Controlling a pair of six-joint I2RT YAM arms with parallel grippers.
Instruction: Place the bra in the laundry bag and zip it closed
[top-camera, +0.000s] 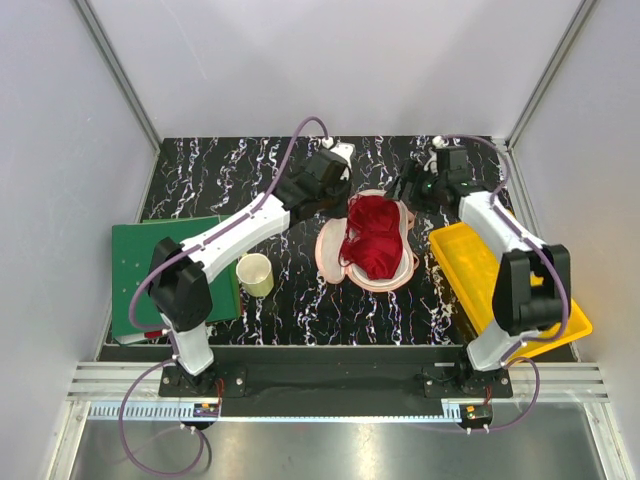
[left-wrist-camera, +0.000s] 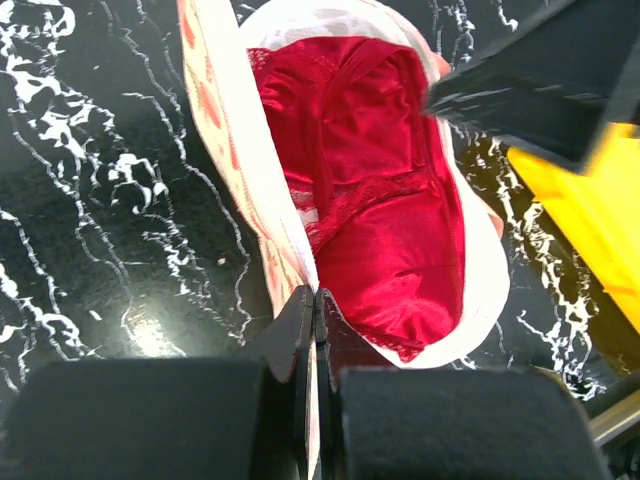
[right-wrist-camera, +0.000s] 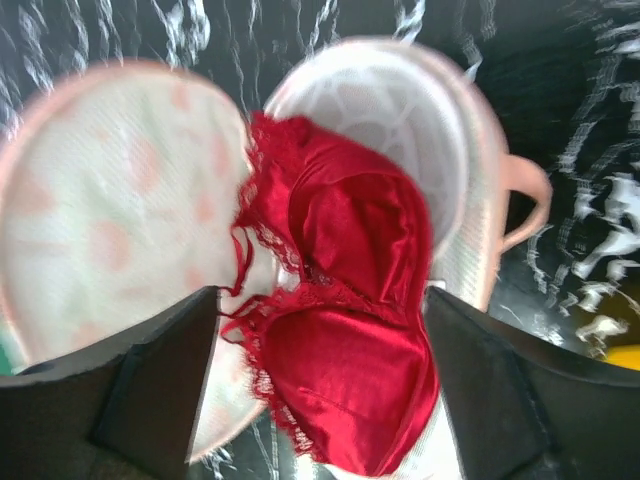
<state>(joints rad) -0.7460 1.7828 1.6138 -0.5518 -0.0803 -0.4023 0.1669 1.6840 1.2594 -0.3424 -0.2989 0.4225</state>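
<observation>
bra (right-wrist-camera: 340, 300) in laundry bag (right-wrist-camera: 110, 200), ahead of wide right jaws, left jaws pinching bag rim

You've got a bra (right-wrist-camera: 350, 330) in glossy red satin, smooth, with rougher lace trim along the edges. Your laundry bag (right-wrist-camera: 110, 220) is soft matt cloth, padded-looking, with a white mesh lining. The table (top-camera: 200, 170) has a black marble-look top, smooth and shiny, throwing glare. The tray (top-camera: 460, 265) is yellow plastic with a slight sheen. The green mat (top-camera: 150, 260) is flat and matt. The cup (top-camera: 255, 274) is pale and matt; you can't tell its material.
</observation>
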